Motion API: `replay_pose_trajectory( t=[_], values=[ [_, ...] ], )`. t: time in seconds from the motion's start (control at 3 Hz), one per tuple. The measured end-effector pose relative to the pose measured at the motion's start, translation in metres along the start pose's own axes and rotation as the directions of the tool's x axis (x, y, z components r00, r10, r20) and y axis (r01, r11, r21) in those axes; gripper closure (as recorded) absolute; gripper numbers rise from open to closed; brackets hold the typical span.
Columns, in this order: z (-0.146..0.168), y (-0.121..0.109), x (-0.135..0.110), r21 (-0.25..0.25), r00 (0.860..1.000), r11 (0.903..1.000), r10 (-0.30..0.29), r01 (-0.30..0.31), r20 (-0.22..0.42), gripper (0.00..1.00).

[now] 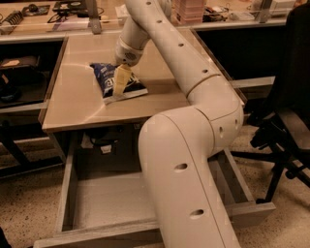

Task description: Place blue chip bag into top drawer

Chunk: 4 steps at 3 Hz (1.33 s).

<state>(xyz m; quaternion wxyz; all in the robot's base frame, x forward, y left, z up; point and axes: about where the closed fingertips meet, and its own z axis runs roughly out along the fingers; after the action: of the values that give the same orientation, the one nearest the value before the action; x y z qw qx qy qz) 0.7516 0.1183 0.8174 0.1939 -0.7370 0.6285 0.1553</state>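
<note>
The blue chip bag (109,81) lies flat on the tan tabletop (77,104), white edge toward the front. My gripper (119,83) reaches down from the long white arm and rests on the middle of the bag, with a pale yellowish finger (121,79) over the bag. Below the table the top drawer (104,201) stands pulled open, its grey floor bare, partly hidden by my arm's big white link.
A black office chair (286,111) stands to the right. A shelf with clutter (58,9) runs along the back. Dark cables and a white tag (104,143) hang under the tabletop behind the drawer. A side desk (19,63) is at left.
</note>
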Motion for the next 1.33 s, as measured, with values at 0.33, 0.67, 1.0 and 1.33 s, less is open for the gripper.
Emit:
replay_pose_trajectory(
  t=[0.33,0.67,1.0,1.33],
  values=[
    [0.0045,-0.004,-0.002,0.01,1.0,0.9999,0.0,0.0,0.007,0.42],
    [0.0045,-0.004,-0.002,0.01,1.0,0.9999,0.0,0.0,0.007,0.65],
    [0.0045,-0.004,-0.002,0.01,1.0,0.9999,0.0,0.0,0.007,0.89],
    [0.0043,-0.004,-0.0021,0.01,1.0,0.9999,0.0,0.0,0.007,1.0]
  ],
)
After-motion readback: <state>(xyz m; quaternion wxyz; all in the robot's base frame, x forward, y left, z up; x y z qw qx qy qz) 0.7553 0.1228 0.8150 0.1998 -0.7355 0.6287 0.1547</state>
